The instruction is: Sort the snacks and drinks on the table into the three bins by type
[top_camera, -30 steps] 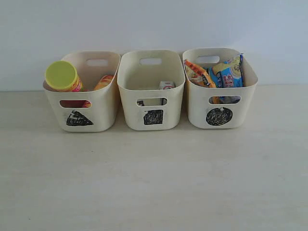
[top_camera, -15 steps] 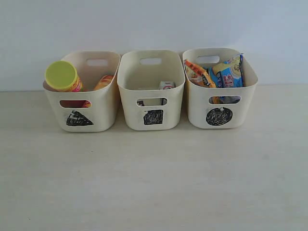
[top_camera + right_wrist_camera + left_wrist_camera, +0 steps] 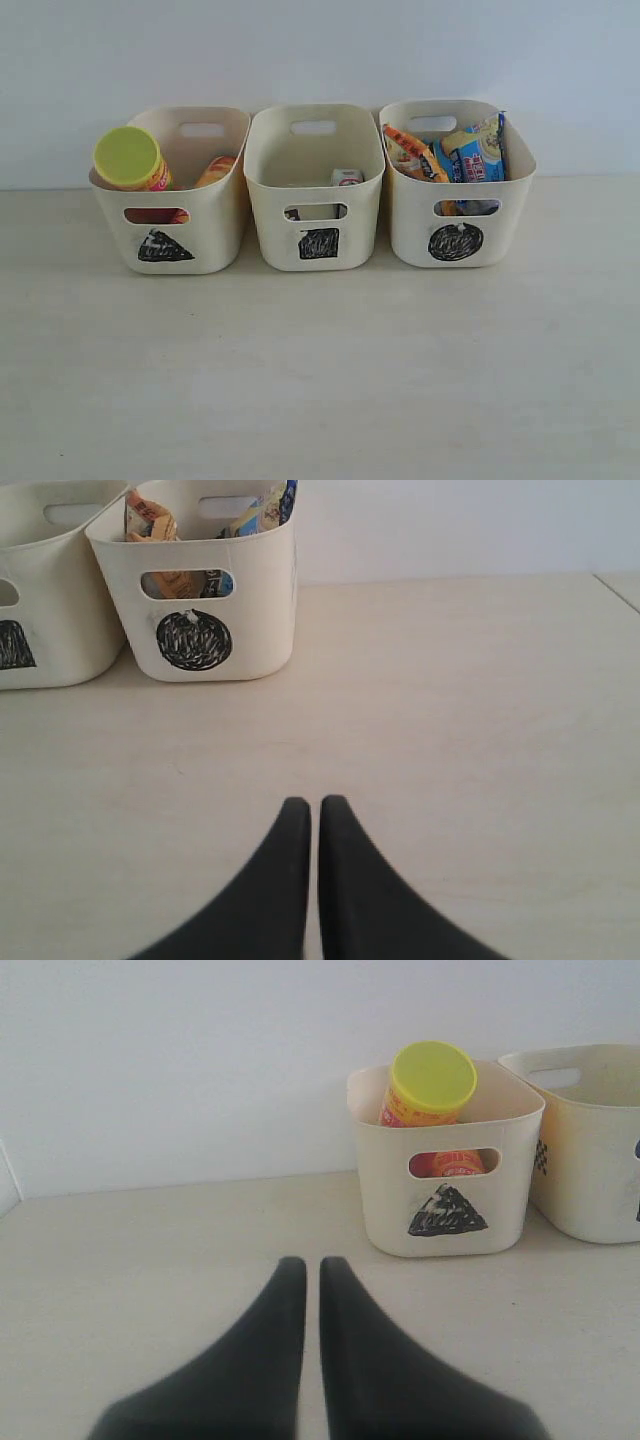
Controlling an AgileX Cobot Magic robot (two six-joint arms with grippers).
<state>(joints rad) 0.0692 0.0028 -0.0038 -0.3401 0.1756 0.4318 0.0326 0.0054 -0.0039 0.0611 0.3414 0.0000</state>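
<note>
Left gripper, right gripper pinched together, empty; pink tube, yellow-red tube in triangle bin, 10 o'clock; carton in square bin, 12; orange bag, noodle pack in circle bin, 2.

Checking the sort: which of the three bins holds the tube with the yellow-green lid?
The triangle bin, leftmost in the exterior view; the square bin and circle bin show no tube.

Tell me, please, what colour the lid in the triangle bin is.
The lid is yellow-green, clearest in the left wrist view.
</note>
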